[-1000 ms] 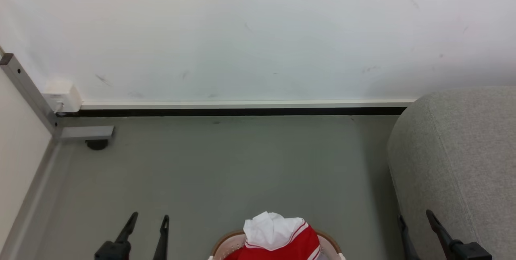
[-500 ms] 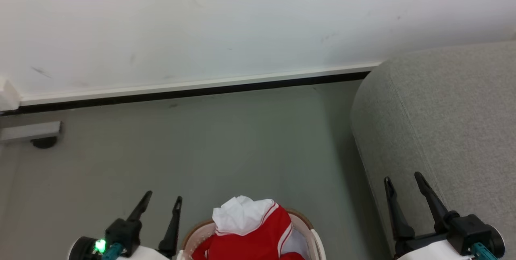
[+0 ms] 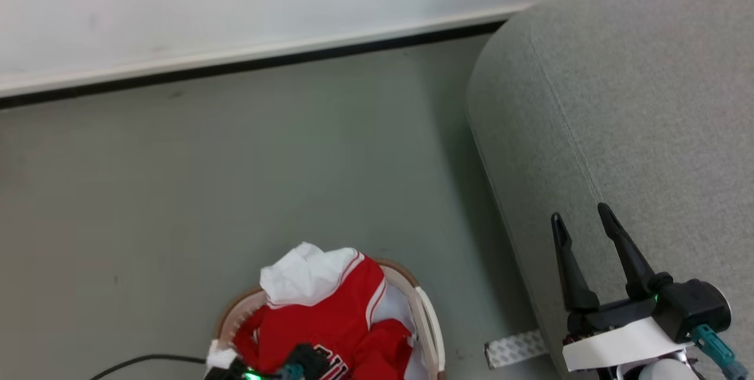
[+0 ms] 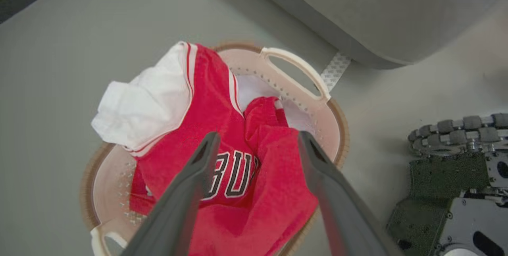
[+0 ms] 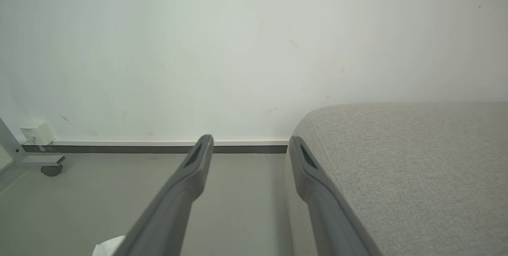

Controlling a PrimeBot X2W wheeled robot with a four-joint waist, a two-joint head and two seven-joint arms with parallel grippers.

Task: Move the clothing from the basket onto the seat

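Above the basket [image 4: 250,59], holds the left gripper [image 4: 258,137] wide open, fingers framing the red clothing [image 4: 214,105], gripping nothing. Over at the right, sets the right gripper [image 3: 580,213] by the edge of the grey seat [image 3: 636,103], fingers likewise apart and empty. Shows the clothing heaped in the basket, white hood on top, dark lettering facing up, basket on the floor [image 3: 235,179] near the seat.
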